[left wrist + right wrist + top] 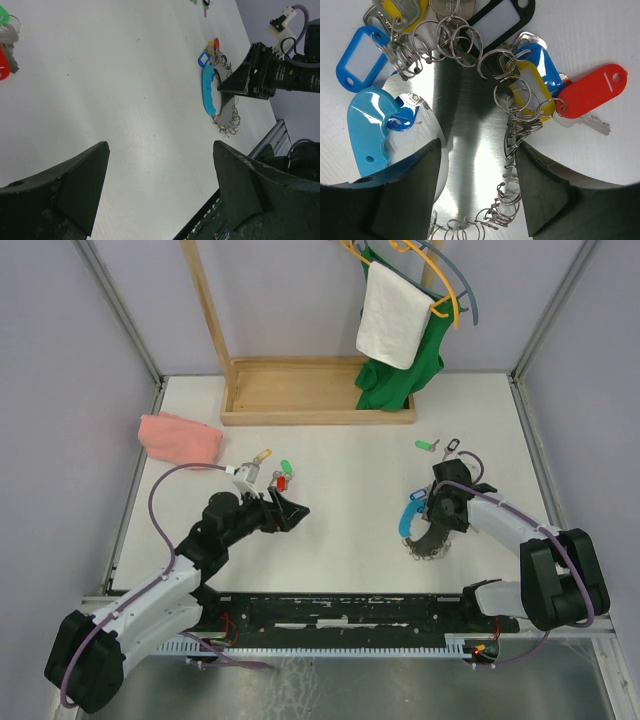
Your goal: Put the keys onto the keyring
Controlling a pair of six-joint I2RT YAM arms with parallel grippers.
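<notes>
Steel-ringed and probably floppy, the keyring (470, 130) wants pinching by its stiff flat plate, which the right gripper (476, 155) straddles, fingers spread; the left gripper (160, 147) gapes empty.

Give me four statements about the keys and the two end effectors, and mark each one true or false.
1. The left end effector grips the red-tagged key beside it. False: its jaws are open and empty, and that key lies loose on the table.
2. The right end effector is directly over the keyring. True.
3. A pink cloth lies at the table's far left. True.
4. The green-tagged key at the back right hangs on the keyring. False: it lies loose on the table, apart from the keyring.
</notes>
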